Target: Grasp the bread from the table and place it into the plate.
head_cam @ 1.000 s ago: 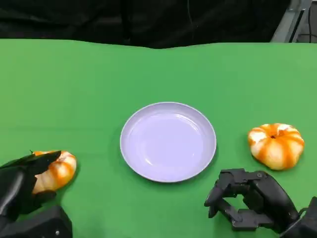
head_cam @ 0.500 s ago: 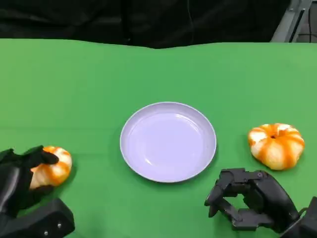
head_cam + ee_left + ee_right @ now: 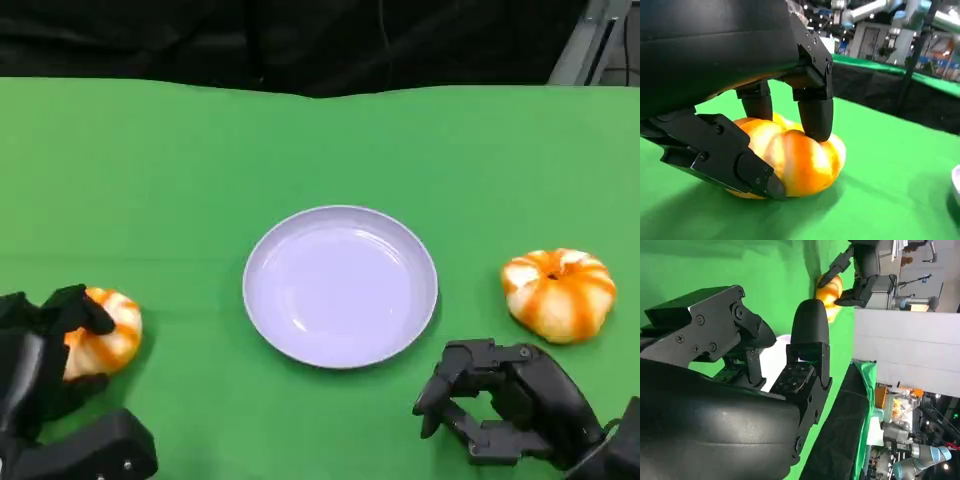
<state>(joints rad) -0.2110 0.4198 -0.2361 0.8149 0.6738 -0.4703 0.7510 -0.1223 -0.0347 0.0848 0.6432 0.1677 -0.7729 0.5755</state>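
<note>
Now left hand (image 3: 45, 345) grips the bread (image 3: 105, 335), fingers closed over it since a second ago.
Bread sits on the worktop (image 3: 320, 140), well left of the plate (image 3: 340, 285); lift next. Right hand (image 3: 500, 405) curled, holding nothing, near plate.

We see a green tabletop (image 3: 150, 170) whose far edge meets a dark, nearly black backdrop (image 3: 300, 40). At the far right corner a grey metal strut (image 3: 580, 45) slants up. In the left wrist view another green-topped table (image 3: 900, 75) stands beyond, under bright ceiling lights (image 3: 812, 10). In the right wrist view we see a pale wall panel (image 3: 905, 345) and a cluttered, lit workshop area (image 3: 900, 410).
</note>
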